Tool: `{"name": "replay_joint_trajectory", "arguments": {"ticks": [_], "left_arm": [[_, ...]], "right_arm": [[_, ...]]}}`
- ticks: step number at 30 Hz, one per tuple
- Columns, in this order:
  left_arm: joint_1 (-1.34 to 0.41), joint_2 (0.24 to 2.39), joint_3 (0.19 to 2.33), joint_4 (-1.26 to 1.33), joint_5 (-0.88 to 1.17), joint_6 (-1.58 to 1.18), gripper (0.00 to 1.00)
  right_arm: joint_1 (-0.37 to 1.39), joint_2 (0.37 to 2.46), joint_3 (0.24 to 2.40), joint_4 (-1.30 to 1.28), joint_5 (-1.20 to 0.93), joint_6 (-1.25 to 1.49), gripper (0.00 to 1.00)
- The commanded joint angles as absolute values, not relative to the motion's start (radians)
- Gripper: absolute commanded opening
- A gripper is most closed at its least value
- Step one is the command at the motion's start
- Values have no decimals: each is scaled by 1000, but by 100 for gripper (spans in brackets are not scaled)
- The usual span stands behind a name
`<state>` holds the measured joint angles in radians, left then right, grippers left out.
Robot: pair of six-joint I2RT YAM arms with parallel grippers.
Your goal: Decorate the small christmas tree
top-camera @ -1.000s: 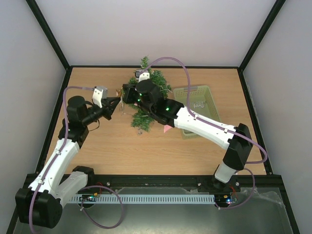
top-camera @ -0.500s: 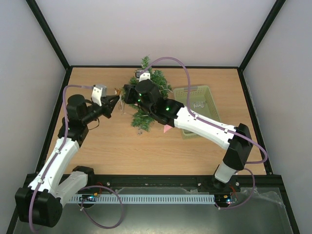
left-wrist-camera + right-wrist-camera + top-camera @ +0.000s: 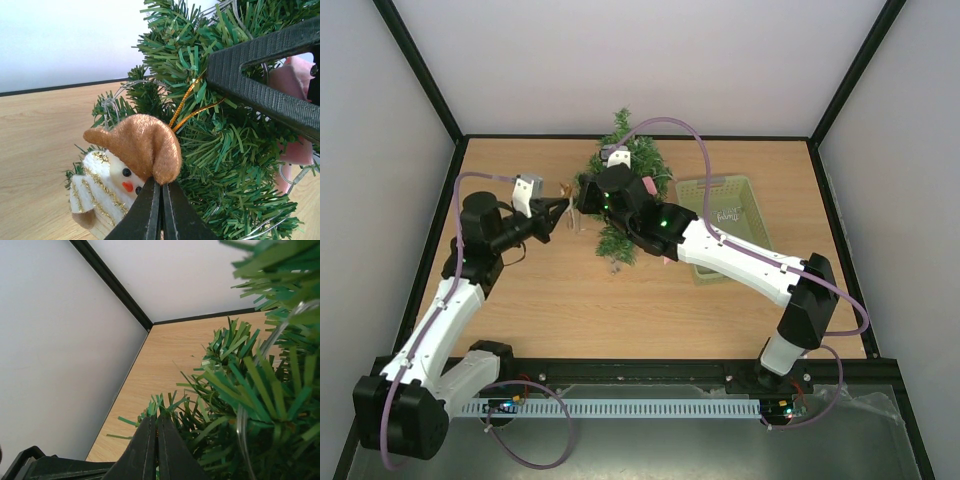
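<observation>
The small christmas tree (image 3: pixel 617 240) sits at the far middle of the table (image 3: pixel 570 300), just left of the pale green basket (image 3: pixel 715 182). We judge it light, with springy wire branches and bristly needles that give way, so hold it by the stiff stem, not the tips. Our left gripper (image 3: pixel 161 197) is closed, apparently pinching the snowman ornament (image 3: pixel 117 175) by its soft hat; its gold cord (image 3: pixel 187 107) runs into the needles. Our right gripper (image 3: pixel 154 437) is closed among the needles; we cannot tell on what.
</observation>
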<state>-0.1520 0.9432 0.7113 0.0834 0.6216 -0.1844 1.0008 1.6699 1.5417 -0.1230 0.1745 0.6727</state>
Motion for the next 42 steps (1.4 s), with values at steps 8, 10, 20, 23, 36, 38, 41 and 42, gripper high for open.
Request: {"name": "replay_joint_trajectory", "arguments": {"ticks": [8,10,20,23,36,38,41,42], "left_arm": [[-150,917,741,39,672,-175,2],[-150,894,746,12,676,-172,2],[-150,841,763,-127,696,-164,2],[-150,818,772,-165,684,-161,2],[-150,773,747,-188,685,-126,2],[-150,780,751,-180,670,-124,2],[-150,792,767,-158,648,-127,2],[-150,795,771,-151,641,-128,2]], "right_arm": [[997,1602,1544,-165,166,643,2],[998,1584,1532,-166,143,638,2],[997,1541,1471,-164,33,639,2],[997,1540,1467,-165,7,640,2],[1000,1493,1426,-199,28,641,2],[1000,1481,1418,-197,36,639,2],[1000,1465,1411,-193,43,638,3],[1001,1460,1409,-193,44,639,5]]}}
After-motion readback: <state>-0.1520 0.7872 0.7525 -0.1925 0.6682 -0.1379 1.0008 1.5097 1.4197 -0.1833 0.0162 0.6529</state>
